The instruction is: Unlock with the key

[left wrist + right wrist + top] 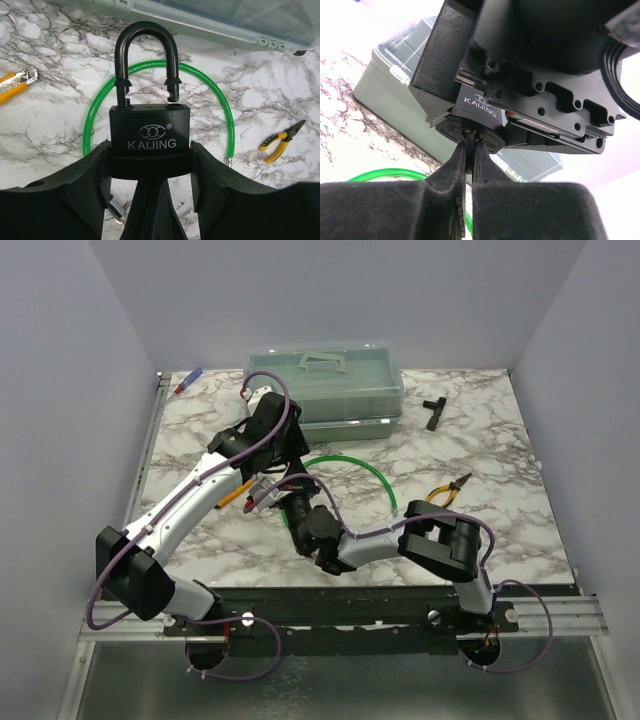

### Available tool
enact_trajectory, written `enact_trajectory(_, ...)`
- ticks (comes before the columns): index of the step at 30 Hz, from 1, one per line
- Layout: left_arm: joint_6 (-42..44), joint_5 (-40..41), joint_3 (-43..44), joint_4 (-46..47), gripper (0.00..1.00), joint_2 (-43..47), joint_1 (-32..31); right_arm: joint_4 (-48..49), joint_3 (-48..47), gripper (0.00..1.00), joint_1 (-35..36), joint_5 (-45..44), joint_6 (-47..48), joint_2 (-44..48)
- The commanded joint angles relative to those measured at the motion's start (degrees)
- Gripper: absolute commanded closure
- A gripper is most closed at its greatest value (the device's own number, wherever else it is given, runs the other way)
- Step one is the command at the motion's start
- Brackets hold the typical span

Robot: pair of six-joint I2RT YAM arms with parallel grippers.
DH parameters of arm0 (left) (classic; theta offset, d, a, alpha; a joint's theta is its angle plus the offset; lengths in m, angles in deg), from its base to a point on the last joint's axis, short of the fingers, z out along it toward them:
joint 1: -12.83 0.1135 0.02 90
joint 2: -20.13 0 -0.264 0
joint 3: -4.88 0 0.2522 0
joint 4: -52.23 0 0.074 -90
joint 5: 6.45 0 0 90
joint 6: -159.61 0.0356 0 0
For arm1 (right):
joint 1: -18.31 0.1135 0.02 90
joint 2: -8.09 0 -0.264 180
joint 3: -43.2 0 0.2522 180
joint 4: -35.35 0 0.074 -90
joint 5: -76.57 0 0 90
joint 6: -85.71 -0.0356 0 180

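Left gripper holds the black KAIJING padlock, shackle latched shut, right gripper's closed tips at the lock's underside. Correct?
No: the black shackle is popped open, its right leg lifted clear of the body, as the left wrist view shows. The rest stands: the left gripper holds the black KAIJING padlock, and the right gripper has its closed tips at its underside.

Key (pixel 469 133) in padlock (pixel 150 135) base, shackle (pixel 146 45) open

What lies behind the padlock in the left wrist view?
A green cable arcs on the table behind the padlock, with a clear box farther back. The cable's left end is covered by the left end effector, which holds the padlock.
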Motion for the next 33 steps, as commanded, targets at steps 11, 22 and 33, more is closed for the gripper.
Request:
enact_trajectory(11,-2.61,-9.89,-2.13,1.09,1.00,3.07,-2.19,20.06,-1.12,0.70,-1.74,-0.88,11.70,-4.09)
enact_trajectory(22,-3.00,-8.67,-1.89,3.11,1.00,2.64,-2.23,25.40,0.23,0.33,1.86,0.17,21.88,-8.11)
enact_trajectory(33,-2.05,-5.87,-0.72,3.62,1.00,1.75,-1.95,28.06,3.11,0.09,6.66,-1.36,24.88,-9.94)
